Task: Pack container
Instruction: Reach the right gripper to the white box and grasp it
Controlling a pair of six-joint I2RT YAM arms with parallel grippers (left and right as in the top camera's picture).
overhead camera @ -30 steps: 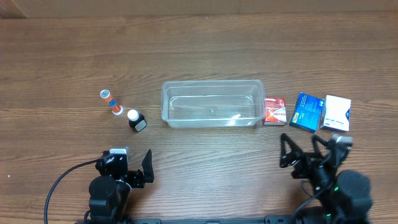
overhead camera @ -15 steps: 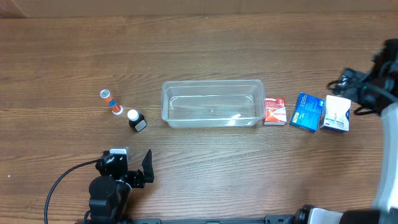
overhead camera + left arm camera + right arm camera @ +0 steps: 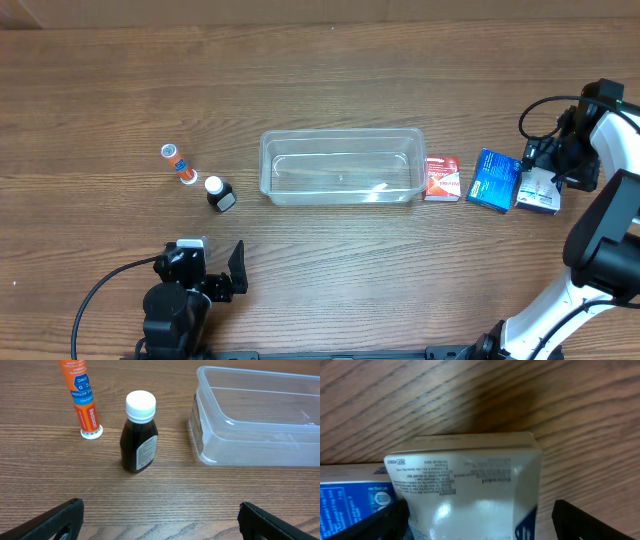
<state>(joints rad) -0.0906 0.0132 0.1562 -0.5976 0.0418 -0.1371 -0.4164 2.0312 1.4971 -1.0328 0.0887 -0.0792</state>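
**Straddling the white box with the right tool spread wide**

The right tool [image 3: 477, 515] hangs over the white box [image 3: 470, 485], one finger on either side, jaws wide and not closed on it. A blue box [image 3: 350, 502] lies just beside its left finger. The left tool [image 3: 160, 510] hovers low over the tabletop [image 3: 50, 475], also wide and holding nothing. Ahead of it stands a dark bottle [image 3: 139, 440], with an orange tube [image 3: 82, 395] beyond-left. The container [image 3: 210, 445] sits ahead-right, with nothing inside.
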